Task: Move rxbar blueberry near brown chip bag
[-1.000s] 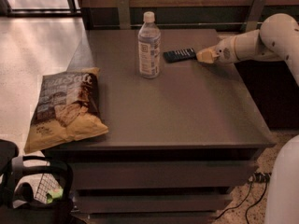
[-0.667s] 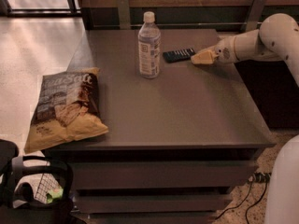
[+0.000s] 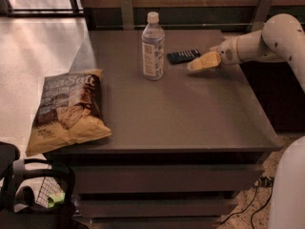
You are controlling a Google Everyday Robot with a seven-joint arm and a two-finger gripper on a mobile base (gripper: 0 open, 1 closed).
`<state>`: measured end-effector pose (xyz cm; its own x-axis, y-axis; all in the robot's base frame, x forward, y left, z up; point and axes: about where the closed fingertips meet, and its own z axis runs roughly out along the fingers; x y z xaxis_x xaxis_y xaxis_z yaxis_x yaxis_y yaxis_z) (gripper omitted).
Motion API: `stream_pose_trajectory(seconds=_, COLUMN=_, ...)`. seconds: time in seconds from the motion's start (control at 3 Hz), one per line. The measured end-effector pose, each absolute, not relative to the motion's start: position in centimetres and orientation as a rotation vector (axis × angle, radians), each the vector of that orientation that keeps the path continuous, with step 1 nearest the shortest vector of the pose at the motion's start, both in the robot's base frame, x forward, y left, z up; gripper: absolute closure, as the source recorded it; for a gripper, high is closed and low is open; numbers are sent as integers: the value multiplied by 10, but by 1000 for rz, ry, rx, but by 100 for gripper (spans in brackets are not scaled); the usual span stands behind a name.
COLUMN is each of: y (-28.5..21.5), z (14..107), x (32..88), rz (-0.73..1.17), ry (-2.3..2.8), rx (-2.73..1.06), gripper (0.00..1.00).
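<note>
The rxbar blueberry (image 3: pixel 182 56) lies flat on the far right part of the table, a dark bar with white lettering, just right of the water bottle. My gripper (image 3: pixel 196 64) reaches in from the right on the white arm (image 3: pixel 267 39). It hangs low at the bar's right end, slightly toward the front of it. I cannot tell whether it touches the bar. The brown chip bag (image 3: pixel 66 109) lies at the table's front left corner, hanging over the left edge.
A clear water bottle (image 3: pixel 153 46) with a white cap stands upright between the bar and the chip bag's side. The grey table (image 3: pixel 171 113) has drawers below. A dark cart with a basket (image 3: pixel 38 194) stands at the lower left on the floor.
My gripper has moved a little to the left toward the bar's right end. The bar, bottle and chip bag have not moved.
</note>
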<state>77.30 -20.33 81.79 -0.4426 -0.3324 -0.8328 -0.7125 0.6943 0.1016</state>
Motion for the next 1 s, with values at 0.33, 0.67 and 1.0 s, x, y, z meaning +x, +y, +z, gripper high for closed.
stream_pose_trajectory(seconds=0.33, y=-203, z=820, x=774, rz=562, ry=2051, rx=-806, gripper=0)
stream_pose_trajectory(seconds=0.67, y=-197, z=836, x=779, rz=519, ry=2044, rx=-872, gripper=0)
stream_pose_trajectory(seconds=1.0, y=-184, z=850, x=784, rz=485, ry=2027, rx=-977, gripper=0)
